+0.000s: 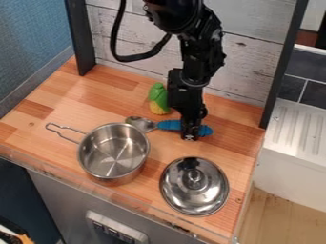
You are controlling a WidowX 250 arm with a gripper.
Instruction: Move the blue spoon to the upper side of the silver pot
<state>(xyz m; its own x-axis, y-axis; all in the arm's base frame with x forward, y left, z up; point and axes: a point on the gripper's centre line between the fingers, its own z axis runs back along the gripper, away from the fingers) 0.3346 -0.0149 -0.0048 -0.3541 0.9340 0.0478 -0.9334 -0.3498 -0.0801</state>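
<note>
- Lying nearest, the round, shiny metal lid with a central knob [194, 190] rests flat on the wooden counter [47, 112], apart from the pot; nothing in the task asks for it to be shifted.
- The open silver metal pot with a wire handle [113, 153] stands upright to the left of the lid in the view. It is the landmark for the goal and needs no moving.
- Just past the pot's upper right rim is the spoon with a silver bowl and blue handle [168, 125]. Its bowl end points towards the pot, very near the rim, and its handle runs off to the right. So it is close to its goal but, as I judge it, not done: most of it lies to the right of the pot, rather than directly above it in the view.
- The black two-finger gripper [189, 136] is down at the blue handle, covering part of it. How far open it is, and whether it has hold of the spoon, I cannot tell.
- What seems left is to secure a grip if there is none, carry the spoon leftwards to the pot's upper side, then let go and back off.
- Farther back, the green-and-yellow toy corn [157, 99] sits beside the gripper; it should be left alone.
</note>
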